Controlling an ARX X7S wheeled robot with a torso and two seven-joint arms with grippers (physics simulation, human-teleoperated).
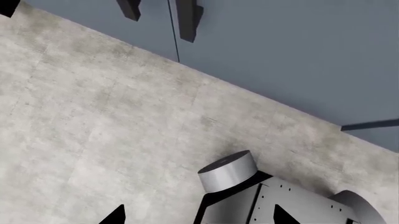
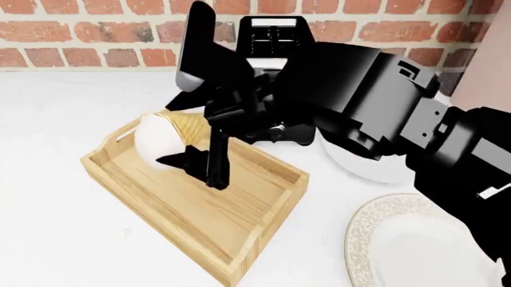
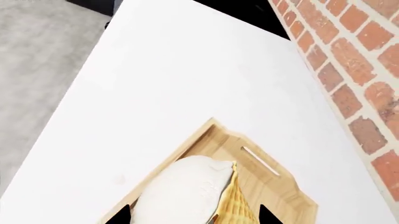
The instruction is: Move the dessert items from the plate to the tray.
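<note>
Right jaws [image 2: 209, 156] grasping ice-cream cone [image 3: 199, 196] over tray [image 2: 239, 236], left jaws [image 1: 196, 217] released (floor only)

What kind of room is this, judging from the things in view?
Probably a kitchen. A white countertop runs along a red brick wall, a black toaster stands at the back, and white plates lie beside a wooden tray. The left wrist view shows grey cabinet doors.

Bright, even, shadowless light; crisp simulator renders.
</note>
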